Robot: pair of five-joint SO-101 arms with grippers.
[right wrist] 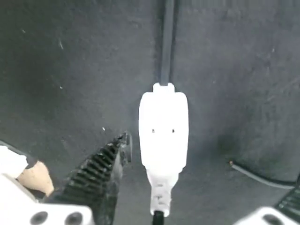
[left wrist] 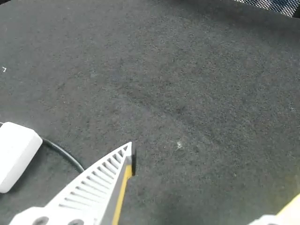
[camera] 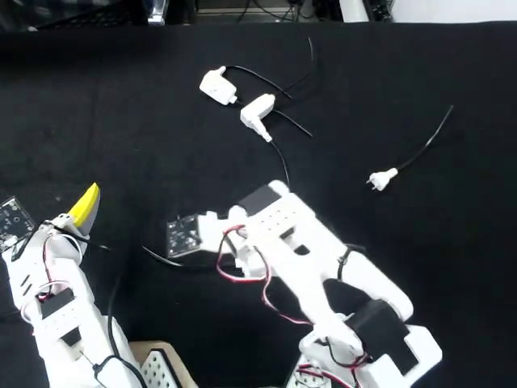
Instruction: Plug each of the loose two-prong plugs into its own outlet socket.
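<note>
Under both pairs of jaws lies the black cloth-covered table [camera: 452, 259]. Over its middle stretches the white plastic right arm [camera: 323, 267], with red and black wires looping along it. The right jaws are spread wide and grip nothing. Nearer the table's edge stands the white plastic left arm [camera: 56, 307]. The left jaws, white and ridged with a yellow edge, are also spread, with bare cloth between them.

Between the right jaws, flat on the cloth, lies a white oblong plastic socket body [right wrist: 164, 136] with two small holes in its face. The black ridged jaw ends just beside its edge, and I cannot tell whether they touch. The other jaw stands well apart on the opposite side. A dark cord [right wrist: 166, 42] runs on ahead of these jaws from the body's far end.

Just to one side of the left jaws sits a white rounded plastic block [left wrist: 14, 157] on a black cable [left wrist: 63, 152].

Well ahead of the right jaws lie a white blocky plug [camera: 215, 84] and, just beside it, a white angled plug [camera: 258, 111], both on black cords. Off to the right of those jaws lies a small white two-prong plug [camera: 382, 179], loose on its thin black lead [camera: 424, 141].

Near the right jaws' outer side lies a thin grey wire end [right wrist: 255, 174].
</note>
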